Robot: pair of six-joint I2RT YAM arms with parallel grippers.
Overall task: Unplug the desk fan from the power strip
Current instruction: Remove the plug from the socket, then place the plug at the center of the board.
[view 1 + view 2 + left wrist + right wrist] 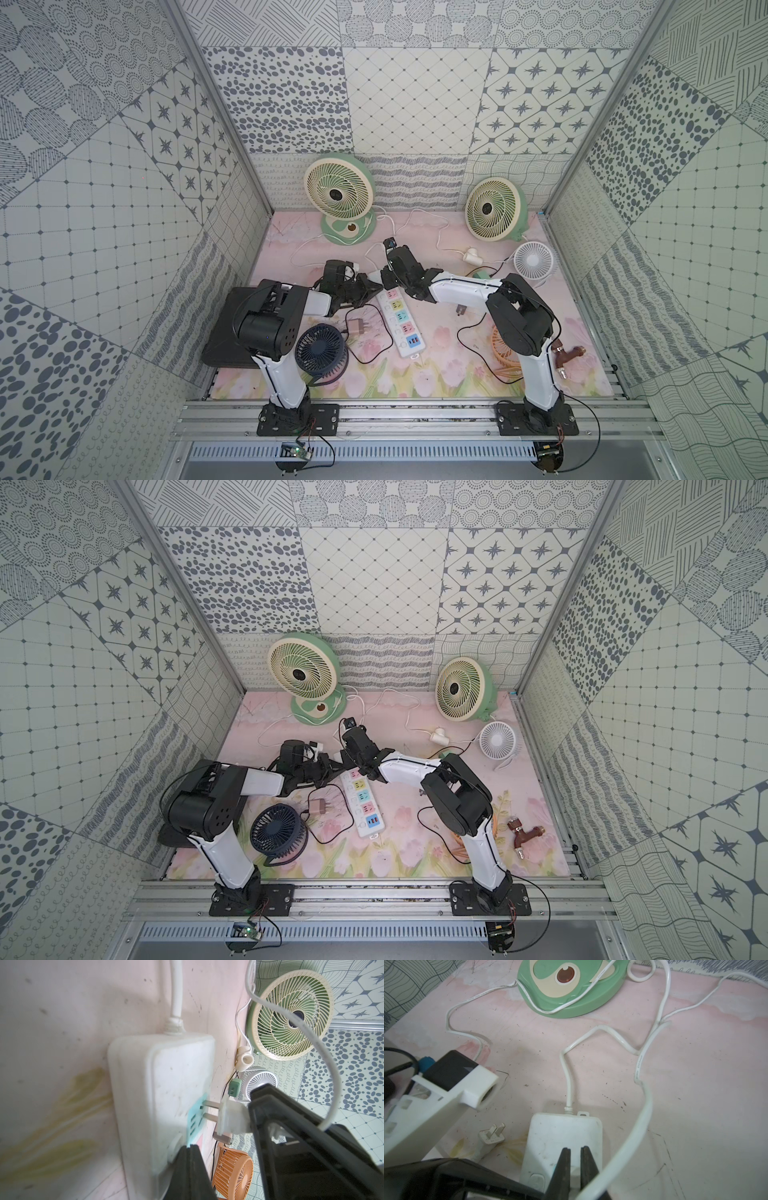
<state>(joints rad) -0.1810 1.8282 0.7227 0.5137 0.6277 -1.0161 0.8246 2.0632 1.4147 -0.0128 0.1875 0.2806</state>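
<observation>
The right gripper (251, 1124) is clamped tight on the white plug (230, 1120), whose two flat prongs are bare along nearly their whole length and point at a pale blue socket near the corded end of the power strip (158, 1088). From the left wrist view it is unclear whether the prong tips touch the socket face. The right wrist view shows the plug (491, 1138) between the fingers, over the strip. A thin white cord (324, 1059) loops away from the plug's back. The left gripper (574, 1150) has its fingers drawn almost together, holding nothing, tips at the strip (562, 1136) near that same end. In both top views the strip (401, 322) lies flat on the pink floral mat (436, 374), between the two arms, its blue USB panel toward the arm bases and its thick white cord leaving the far end. Behind it, by the back wall, stands a green-and-cream fan (338, 191) on a round base, with a second one (494, 210) well apart. A dark blue fan (322, 353) lies near the left arm.
</observation>
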